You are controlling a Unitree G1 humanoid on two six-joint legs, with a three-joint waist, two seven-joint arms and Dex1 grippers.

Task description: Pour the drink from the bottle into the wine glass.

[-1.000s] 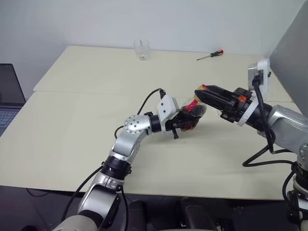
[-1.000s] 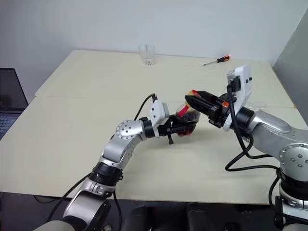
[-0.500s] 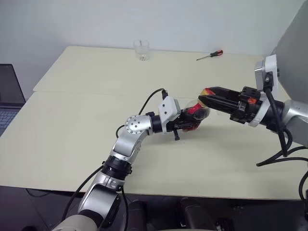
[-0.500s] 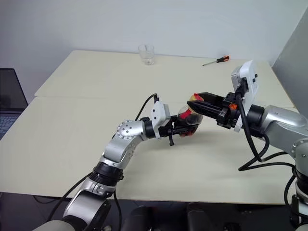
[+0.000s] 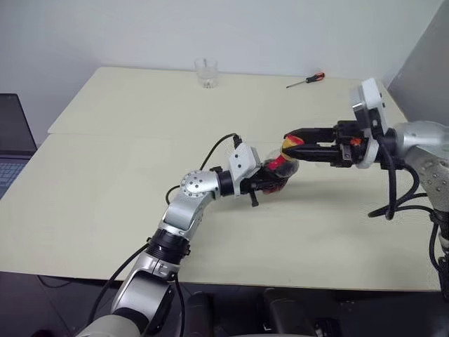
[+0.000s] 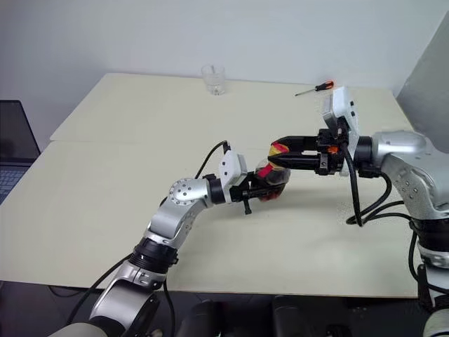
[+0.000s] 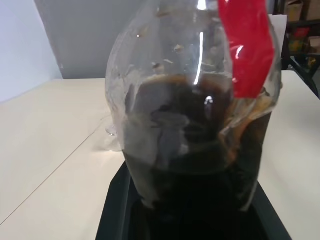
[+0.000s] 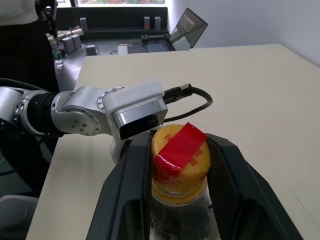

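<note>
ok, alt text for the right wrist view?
The right gripper has its two black fingers on either side of the bottle's yellow-orange cap, which bears a strip of red label. Behind it, the left gripper holds the bottle over the cream table.

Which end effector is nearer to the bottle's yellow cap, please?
The right end effector: its fingers flank the cap. The left end effector grips the bottle lower, around its body.

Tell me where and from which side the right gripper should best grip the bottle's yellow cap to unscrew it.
Probably by the yellow cap's round side wall, coming in level from the robot's right, the way the right gripper already straddles it. The left gripper clamps the bottle lower on its body, so the neck end is free.
</note>
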